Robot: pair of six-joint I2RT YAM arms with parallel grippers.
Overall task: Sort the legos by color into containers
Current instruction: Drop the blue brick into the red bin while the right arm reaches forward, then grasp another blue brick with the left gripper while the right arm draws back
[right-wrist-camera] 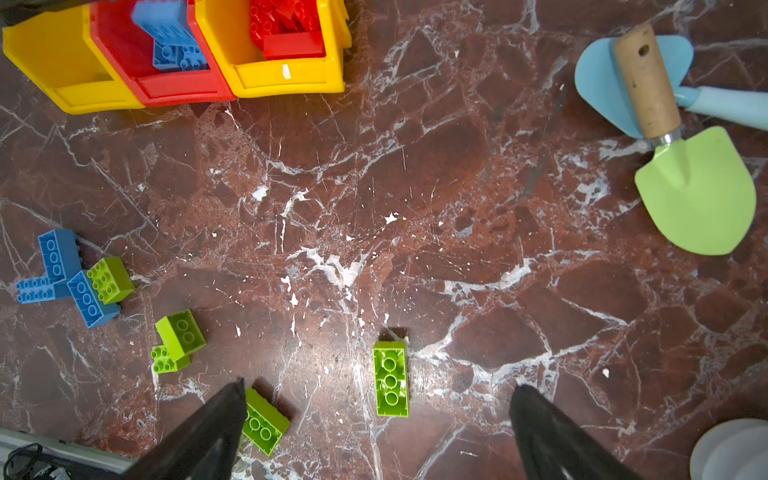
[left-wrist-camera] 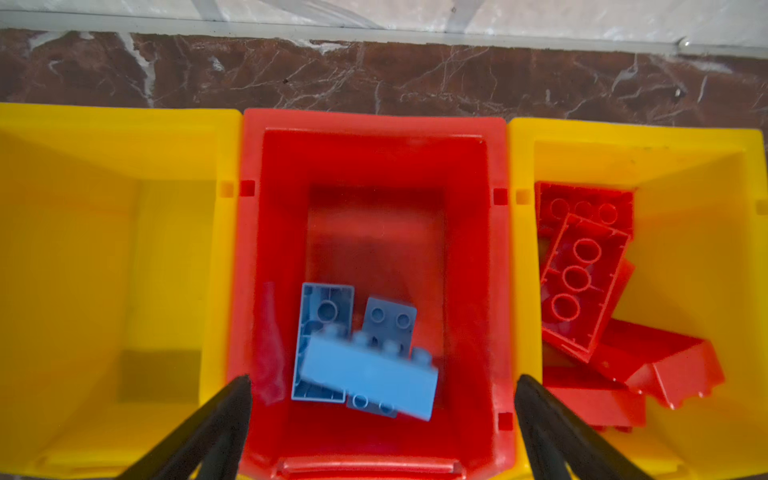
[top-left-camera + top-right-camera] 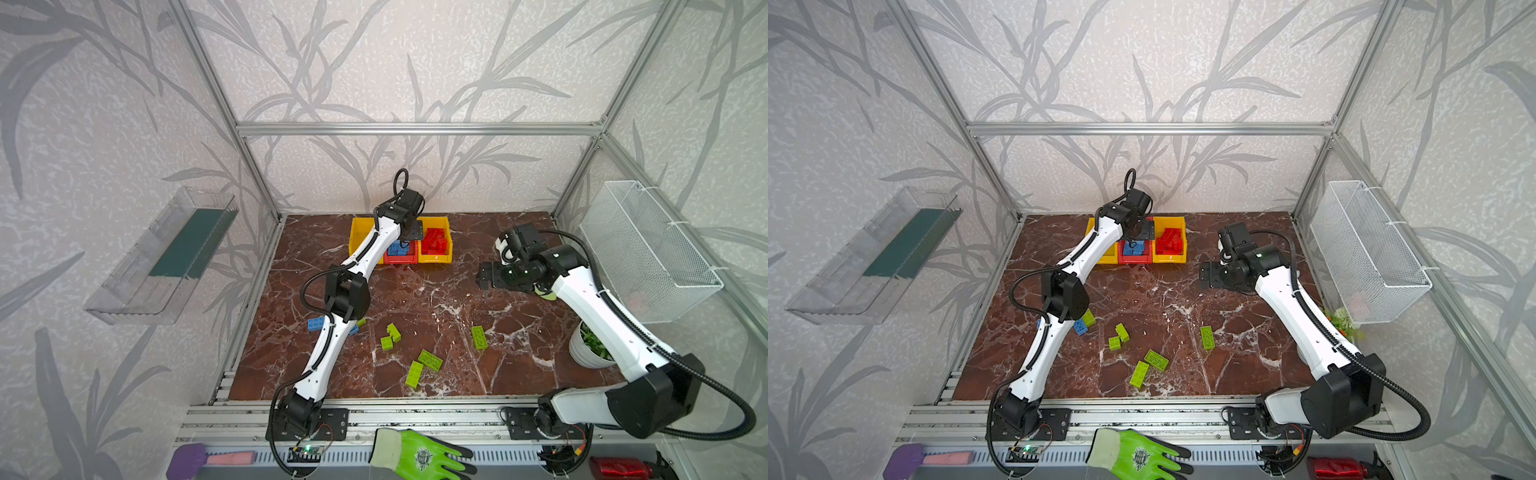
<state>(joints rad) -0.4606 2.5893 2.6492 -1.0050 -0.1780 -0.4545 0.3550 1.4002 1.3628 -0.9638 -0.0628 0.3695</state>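
Three joined containers stand at the back: a yellow bin (image 3: 358, 239), a red bin (image 3: 401, 258) and another yellow bin (image 3: 436, 258). My left gripper (image 2: 383, 376) hangs open over the red bin (image 2: 374, 124). Below it lie blue legos (image 2: 370, 370), the top one blurred and clear of both fingers. Red legos (image 2: 582, 270) fill the right yellow bin (image 2: 685, 249); the left yellow bin (image 2: 83, 249) shows no bricks. My right gripper (image 1: 379, 383) is open and empty above the table, over a green lego (image 1: 390, 382). Several green legos (image 3: 430, 359) and blue legos (image 3: 316, 323) lie loose near the front.
A white wire basket (image 3: 648, 249) hangs on the right wall and a clear tray (image 3: 166, 257) on the left. A white plant pot (image 3: 590, 349) sits under the right arm. A green trowel (image 1: 698, 191) and a blue one (image 1: 598, 79) lie at the right. A green glove (image 3: 419, 455) rests on the front rail.
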